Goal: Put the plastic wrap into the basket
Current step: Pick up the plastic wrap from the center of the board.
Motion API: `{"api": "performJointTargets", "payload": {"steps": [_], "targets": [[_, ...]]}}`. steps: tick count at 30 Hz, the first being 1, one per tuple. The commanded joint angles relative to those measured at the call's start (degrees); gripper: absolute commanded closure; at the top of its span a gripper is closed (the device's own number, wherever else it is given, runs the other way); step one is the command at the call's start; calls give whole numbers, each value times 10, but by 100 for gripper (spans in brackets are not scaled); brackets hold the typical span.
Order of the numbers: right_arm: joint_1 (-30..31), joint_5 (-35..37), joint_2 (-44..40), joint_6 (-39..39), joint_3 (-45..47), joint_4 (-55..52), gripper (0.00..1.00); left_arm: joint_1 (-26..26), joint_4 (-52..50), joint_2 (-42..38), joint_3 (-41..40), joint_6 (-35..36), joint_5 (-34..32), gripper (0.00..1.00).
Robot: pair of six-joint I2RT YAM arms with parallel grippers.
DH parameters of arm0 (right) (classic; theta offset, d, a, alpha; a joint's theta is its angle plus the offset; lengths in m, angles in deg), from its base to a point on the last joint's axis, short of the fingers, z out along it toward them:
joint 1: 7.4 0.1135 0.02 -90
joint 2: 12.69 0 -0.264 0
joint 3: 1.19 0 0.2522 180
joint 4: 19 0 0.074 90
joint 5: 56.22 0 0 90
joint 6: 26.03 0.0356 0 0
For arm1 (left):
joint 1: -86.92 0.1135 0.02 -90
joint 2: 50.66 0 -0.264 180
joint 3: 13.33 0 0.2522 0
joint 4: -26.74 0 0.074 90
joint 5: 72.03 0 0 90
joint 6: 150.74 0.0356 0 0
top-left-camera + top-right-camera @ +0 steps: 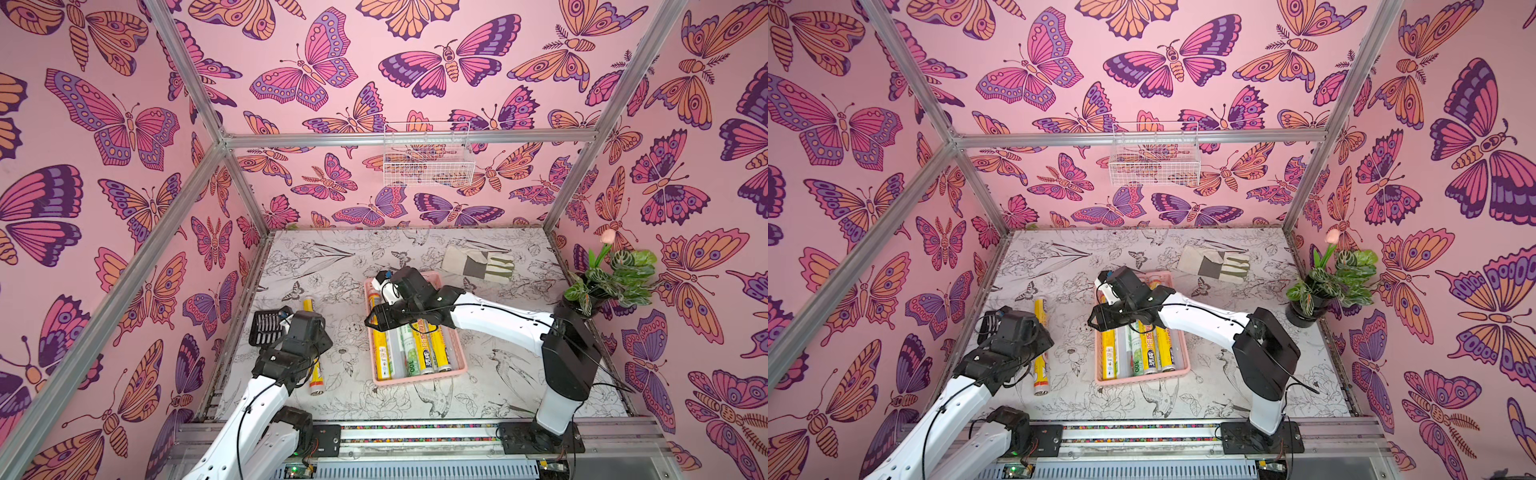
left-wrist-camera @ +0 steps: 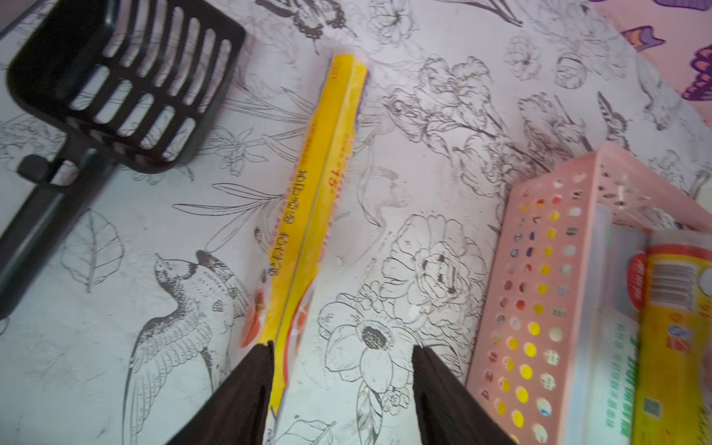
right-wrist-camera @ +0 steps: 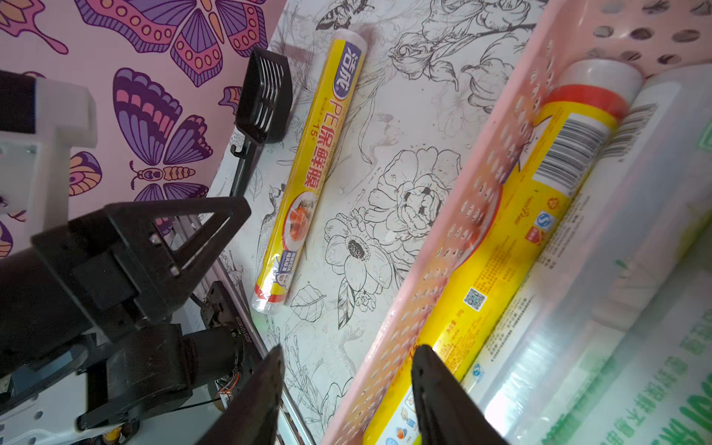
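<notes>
The pink basket lies mid-table and holds several rolls of plastic wrap, yellow-labelled and clear with green print. One more yellow roll lies on the table to its left. My left gripper hovers open over that roll's near end; the roll runs along the inside of one finger, and bare table shows between the jaws. My right gripper is open at the basket's left wall, which passes between its fingers, with one finger over a yellow roll inside.
A black slotted scoop lies left of the loose roll, by the left wall. A grey-white glove lies behind the basket. A potted plant stands at the right edge. A white wire basket hangs on the back wall.
</notes>
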Motion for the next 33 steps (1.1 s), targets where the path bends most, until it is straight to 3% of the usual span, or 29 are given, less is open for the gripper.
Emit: {"api": "performJointTargets", "payload": {"steps": [1,10,15,24,33], "targets": [[0,-2,4,-10,-20,-21,43,38,-25,19,-8,34,31,35],[0,2,7,-10,-25,-24,43,88,21,109,-3,62,79,35],[0,1,8,-13,-28,-28,43,101,34,183,16,65,63,35],[0,9,4,-20,-30,-40,43,108,68,308,47,81,65,35],[-1,10,6,-24,-29,-46,42,110,72,372,80,122,93,38]]}}
